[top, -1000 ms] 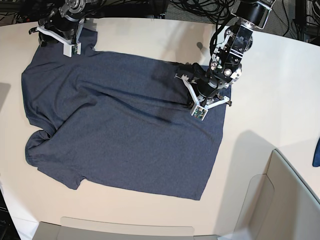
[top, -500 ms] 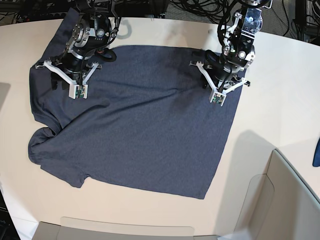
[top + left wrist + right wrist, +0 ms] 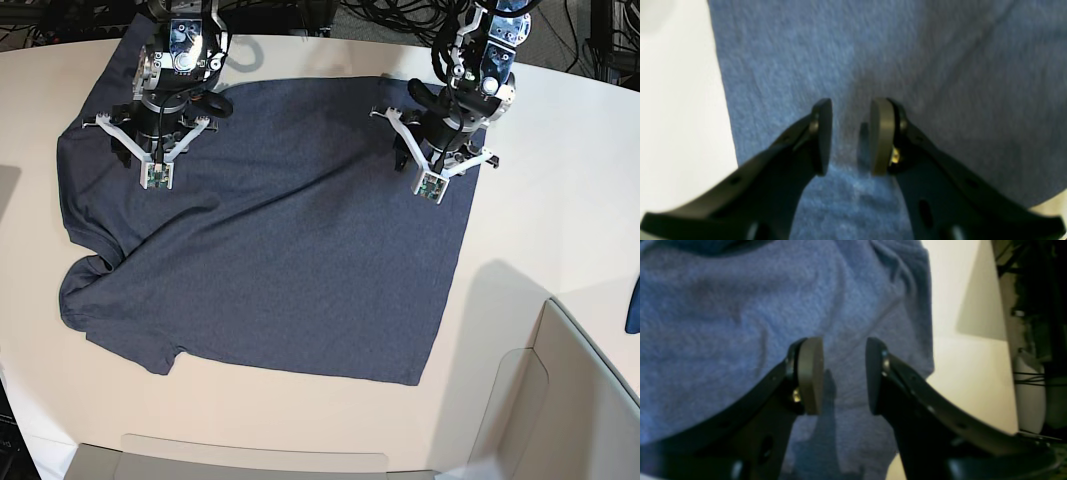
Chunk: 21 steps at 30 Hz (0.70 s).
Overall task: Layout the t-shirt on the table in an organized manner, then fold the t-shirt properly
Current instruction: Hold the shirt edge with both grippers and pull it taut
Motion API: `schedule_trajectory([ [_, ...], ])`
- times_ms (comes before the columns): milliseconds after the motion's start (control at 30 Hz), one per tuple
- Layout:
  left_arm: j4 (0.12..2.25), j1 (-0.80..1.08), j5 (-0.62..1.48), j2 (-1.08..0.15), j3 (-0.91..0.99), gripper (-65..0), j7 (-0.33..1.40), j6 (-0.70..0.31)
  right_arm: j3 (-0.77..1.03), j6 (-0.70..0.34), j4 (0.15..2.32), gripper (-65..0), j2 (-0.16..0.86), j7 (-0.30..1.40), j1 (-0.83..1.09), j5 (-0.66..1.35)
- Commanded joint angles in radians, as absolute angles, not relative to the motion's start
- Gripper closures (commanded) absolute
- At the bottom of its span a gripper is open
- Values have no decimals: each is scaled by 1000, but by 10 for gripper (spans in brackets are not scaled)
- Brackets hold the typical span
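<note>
The dark navy-grey t-shirt (image 3: 280, 250) lies spread nearly flat on the off-white table (image 3: 540, 230), with a bunched sleeve at the lower left. My left gripper (image 3: 437, 150) hovers over the shirt's far right corner. In the left wrist view this gripper (image 3: 851, 136) is open, with only cloth (image 3: 940, 66) below and the shirt's edge against the table (image 3: 680, 116) on the left. My right gripper (image 3: 158, 135) stands over the far left part of the shirt. In the right wrist view it (image 3: 843, 373) is open above wrinkled cloth (image 3: 723, 323), near the shirt's edge.
Grey-beige box walls (image 3: 560, 400) stand at the near right and along the front edge. A small blue cloth scrap (image 3: 633, 305) shows at the right border. Dark cables (image 3: 390, 20) run behind the table's far edge.
The left gripper has opened and let go of the shirt's far right corner, which now lies flatter and farther back. The right arm came down from the far left corner to hover over the shirt.
</note>
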State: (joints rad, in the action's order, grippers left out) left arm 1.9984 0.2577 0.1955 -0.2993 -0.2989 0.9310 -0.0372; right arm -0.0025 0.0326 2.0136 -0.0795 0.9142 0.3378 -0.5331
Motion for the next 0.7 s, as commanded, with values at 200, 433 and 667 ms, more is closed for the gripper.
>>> schedule_trajectory([
  [200, 2017, 257, 193, -306, -295, -182, 915, -38, 160, 45, 1874, -212, -15, 895, 305, -513],
  [433, 2017, 262, 193, -308, -295, -181, 915, -38, 239, 45, 1781, -103, 64, 894, 340, -475],
  [667, 2017, 265, 193, -308, -297, -180, 915, -38, 274, 45, 1782, 0, 65, 897, 438, -476],
])
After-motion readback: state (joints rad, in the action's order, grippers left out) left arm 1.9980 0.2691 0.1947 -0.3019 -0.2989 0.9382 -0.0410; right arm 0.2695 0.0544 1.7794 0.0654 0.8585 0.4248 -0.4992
